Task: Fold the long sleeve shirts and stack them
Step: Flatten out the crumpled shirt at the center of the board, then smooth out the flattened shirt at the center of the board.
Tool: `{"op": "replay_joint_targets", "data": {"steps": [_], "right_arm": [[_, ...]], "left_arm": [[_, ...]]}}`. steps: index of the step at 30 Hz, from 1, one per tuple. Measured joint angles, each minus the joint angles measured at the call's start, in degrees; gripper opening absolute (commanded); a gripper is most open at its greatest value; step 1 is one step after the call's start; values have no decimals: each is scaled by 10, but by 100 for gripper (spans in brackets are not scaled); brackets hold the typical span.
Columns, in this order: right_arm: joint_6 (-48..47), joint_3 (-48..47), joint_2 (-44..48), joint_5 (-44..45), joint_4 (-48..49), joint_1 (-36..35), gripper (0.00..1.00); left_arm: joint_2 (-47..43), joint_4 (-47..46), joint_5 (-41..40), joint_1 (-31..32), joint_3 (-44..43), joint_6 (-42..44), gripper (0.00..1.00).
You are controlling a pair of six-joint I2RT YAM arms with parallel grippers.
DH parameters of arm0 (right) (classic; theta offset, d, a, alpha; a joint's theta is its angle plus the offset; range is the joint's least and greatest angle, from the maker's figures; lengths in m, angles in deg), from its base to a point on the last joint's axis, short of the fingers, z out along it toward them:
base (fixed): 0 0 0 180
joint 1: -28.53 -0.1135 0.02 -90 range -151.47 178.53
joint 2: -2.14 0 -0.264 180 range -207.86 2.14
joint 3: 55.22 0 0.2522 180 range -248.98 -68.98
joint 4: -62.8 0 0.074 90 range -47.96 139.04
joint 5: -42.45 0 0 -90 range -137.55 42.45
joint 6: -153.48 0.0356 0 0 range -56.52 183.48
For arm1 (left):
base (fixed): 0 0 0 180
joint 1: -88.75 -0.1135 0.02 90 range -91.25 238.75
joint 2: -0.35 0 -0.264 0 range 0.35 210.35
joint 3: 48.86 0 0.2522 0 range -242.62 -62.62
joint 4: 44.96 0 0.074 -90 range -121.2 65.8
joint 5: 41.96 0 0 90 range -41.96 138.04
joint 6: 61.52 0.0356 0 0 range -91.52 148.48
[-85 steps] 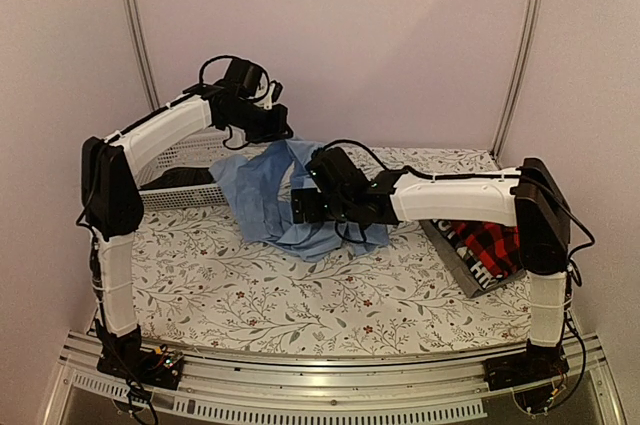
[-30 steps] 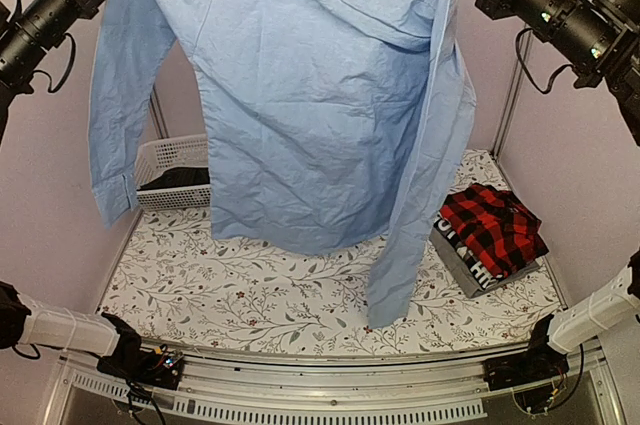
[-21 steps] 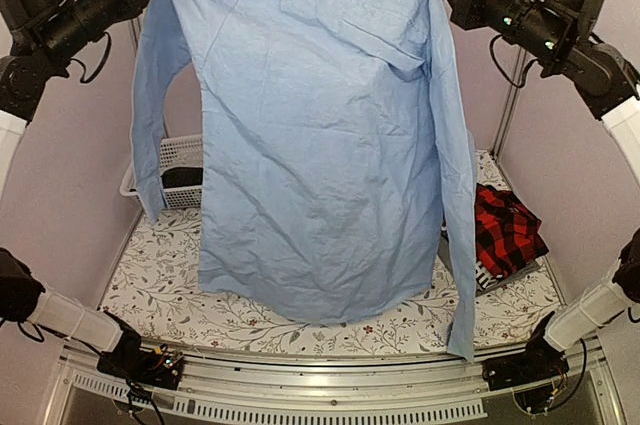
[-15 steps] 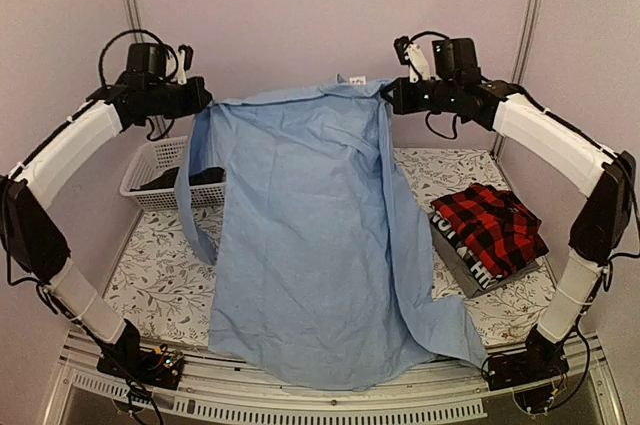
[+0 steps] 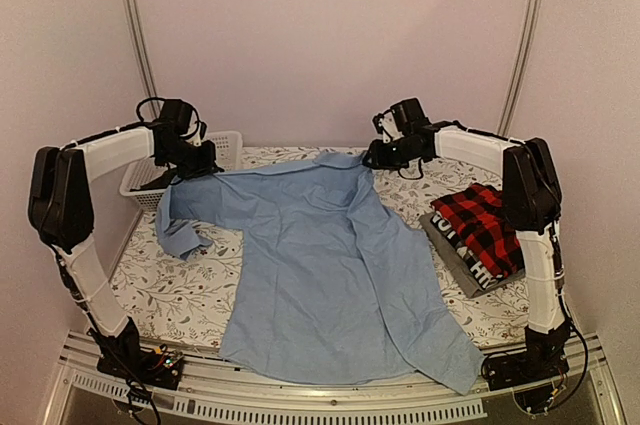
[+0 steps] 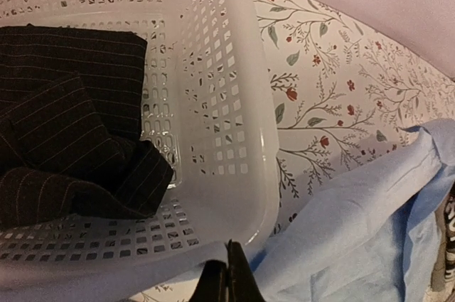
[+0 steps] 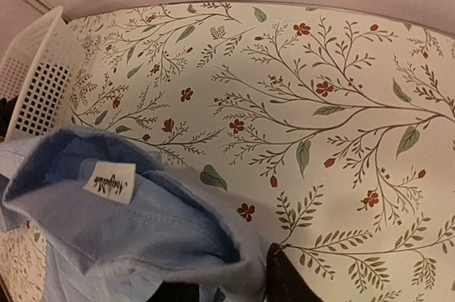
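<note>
Progress overhead: plaid shirt (image 5: 490, 227) sat folded on grey shirt (image 5: 472, 267), well apart from the basket (image 5: 228, 138); blue shirt (image 5: 330, 265) lay unfolded beside it. Left wrist: my left gripper (image 6: 227, 281) pinched blue cloth at the basket. Right wrist: right gripper (image 7: 234, 282) was opening by the collar (image 7: 114, 174).

Overhead and close wrist views share shirt (image 5: 330, 265).

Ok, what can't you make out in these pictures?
Collar label, right wrist view: print too small to read.
Grey shirt, top view: lettering mostly covered by the plaid shirt.
Right tool, right wrist view: grip cut off by bottom edge, at the edge of the blue shirt.
Dark cloth in the basket, left wrist view: bunched, garment type unclear.
</note>
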Motion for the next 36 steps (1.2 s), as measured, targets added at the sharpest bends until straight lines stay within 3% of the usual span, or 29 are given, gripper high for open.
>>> {"op": "replay_joint_targets", "data": {"steps": [1,3,6,9,14,18,25,31,36], "right_arm": [[3,-5,0,4,0,0,51],[3,-11,2,18,-2,0,64],[0,-10,11,54,-22,-7,74],[-9,12,40,82,-34,-19,76],[-14,87,128,107,-35,-53,75],[-7,157,187,109,-17,-78,74],[38,311,244,126,9,-101,68],[98,445,325,157,35,-100,69],[141,490,348,171,77,-95,72]], "left_arm": [[0,0,1,0,0,-1,8],[0,0,3,0,0,-3,37],[-2,1,4,0,-1,-3,55],[-12,3,4,2,-2,-6,69],[-57,1,5,7,-2,-16,66],[-103,-20,17,21,19,-33,57],[-146,-72,51,118,114,-75,41],[-150,-134,81,186,225,-125,37],[-116,-192,99,228,273,-158,36]]}}
